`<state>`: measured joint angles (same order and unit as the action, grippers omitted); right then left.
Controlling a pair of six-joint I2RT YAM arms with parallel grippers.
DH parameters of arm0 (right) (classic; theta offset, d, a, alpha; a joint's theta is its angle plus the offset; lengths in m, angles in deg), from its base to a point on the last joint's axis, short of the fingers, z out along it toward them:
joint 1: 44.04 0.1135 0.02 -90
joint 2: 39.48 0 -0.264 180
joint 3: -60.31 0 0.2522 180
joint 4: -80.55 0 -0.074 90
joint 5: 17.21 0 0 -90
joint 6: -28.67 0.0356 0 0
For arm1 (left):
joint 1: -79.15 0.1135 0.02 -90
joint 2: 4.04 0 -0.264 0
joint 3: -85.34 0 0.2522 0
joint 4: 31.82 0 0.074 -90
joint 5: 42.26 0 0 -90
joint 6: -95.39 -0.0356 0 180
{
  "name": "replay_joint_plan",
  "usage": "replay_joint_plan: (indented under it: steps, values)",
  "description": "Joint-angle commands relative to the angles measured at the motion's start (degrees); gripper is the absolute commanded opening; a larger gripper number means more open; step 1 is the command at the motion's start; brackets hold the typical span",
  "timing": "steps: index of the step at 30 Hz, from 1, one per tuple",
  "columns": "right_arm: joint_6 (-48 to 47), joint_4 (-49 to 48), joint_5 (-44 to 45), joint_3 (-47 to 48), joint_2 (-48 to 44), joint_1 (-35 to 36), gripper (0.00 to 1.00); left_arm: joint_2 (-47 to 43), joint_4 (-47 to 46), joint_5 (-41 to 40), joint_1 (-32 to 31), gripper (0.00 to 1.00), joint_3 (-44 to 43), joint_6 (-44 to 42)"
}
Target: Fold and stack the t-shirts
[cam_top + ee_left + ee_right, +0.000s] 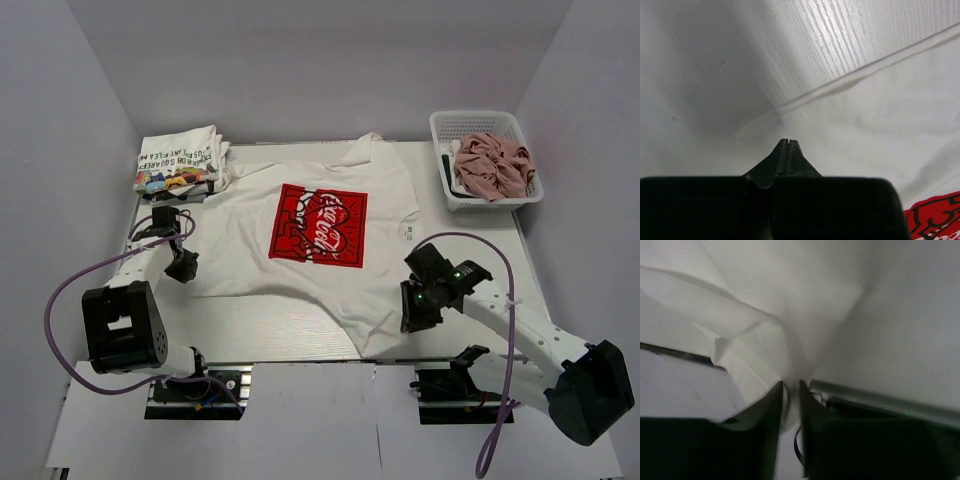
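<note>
A white t-shirt (240, 240) with a red square logo (320, 225) lies spread flat in the middle of the table. My right gripper (413, 312) is at its near right corner, opening on a bunch of white cloth (790, 300) that rises between its fingertips (791, 385). My left gripper (182, 266) sits at the shirt's left edge, jaws shut with nothing seen between them (786, 142). In the left wrist view the shirt (880, 120) and a corner of the red print (935, 215) lie just ahead. A folded stack of tees (180, 160) sits at the back left.
A white mesh basket (480, 118) at the back right holds a crumpled dusty pink tee (492, 165). The white wood-grain table (260, 325) shows bare near its front edge. Grey walls close in on three sides. Purple cables loop from both arms.
</note>
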<state>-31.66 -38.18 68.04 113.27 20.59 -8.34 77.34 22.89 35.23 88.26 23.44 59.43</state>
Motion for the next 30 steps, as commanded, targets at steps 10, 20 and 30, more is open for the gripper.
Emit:
replay_joint_plan:
  steps: [10,20,30]
  values:
    - [-3.29,-3.18,-9.12,4.66,-3.66,0.94,0.9,-2.37,0.8,0.12,-1.19,0.18,-2.57,-2.09]
    - [-0.77,-27.01,-13.62,-5.53,5.92,11.31,0.9,-5.44,-4.29,8.64,-1.72,0.7,-0.21,-5.88]
    - [3.65,-42.66,-8.17,-8.1,12.26,21.86,0.9,-7.73,-4.83,9.0,-1.72,0.8,0.94,-6.4]
